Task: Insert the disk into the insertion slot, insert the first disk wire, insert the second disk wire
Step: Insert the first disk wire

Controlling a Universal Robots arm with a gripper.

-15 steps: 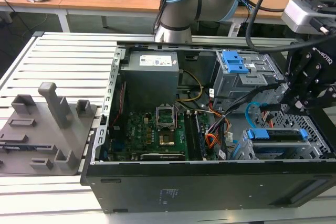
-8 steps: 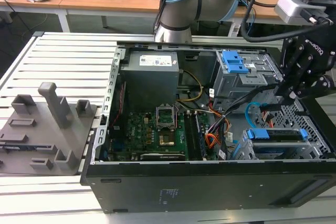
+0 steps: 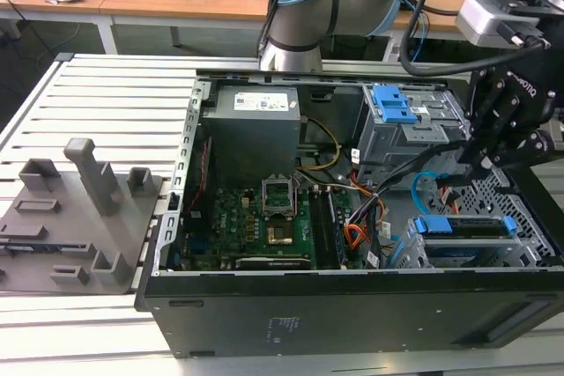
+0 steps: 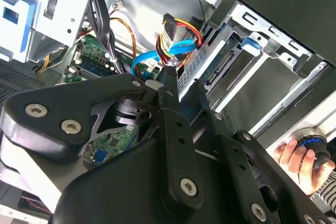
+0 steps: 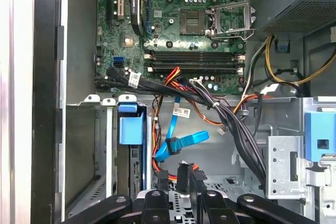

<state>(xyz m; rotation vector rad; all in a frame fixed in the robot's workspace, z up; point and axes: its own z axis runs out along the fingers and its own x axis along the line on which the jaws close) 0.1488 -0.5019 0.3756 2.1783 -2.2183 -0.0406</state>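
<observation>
The disk [image 3: 463, 226], with its bright blue carrier [image 5: 131, 128], lies inside the insertion slot [image 3: 498, 195], the low perforated cage at the exterior view's right. My gripper [image 3: 482, 163] hangs just above that cage inside the open computer case. In the first wrist view the gripper [image 5: 181, 184] has its fingers part open near the dark plug of the first disk wire [image 5: 182, 173], whose red and orange strands [image 4: 184, 26] run off from it. The second disk wire [image 5: 184, 141], a light-blue loop [image 3: 421, 184], hangs loose beside the plug.
A taller grey cage with a blue latch [image 3: 392, 103] stands behind the slot. Black cable bundles [image 5: 231, 124] cross between the motherboard [image 3: 264, 217] and the cages. A grey fixture plate [image 3: 79, 209] lies on the slatted table. A hand [image 4: 294, 156] holds a blue-black knob outside the case.
</observation>
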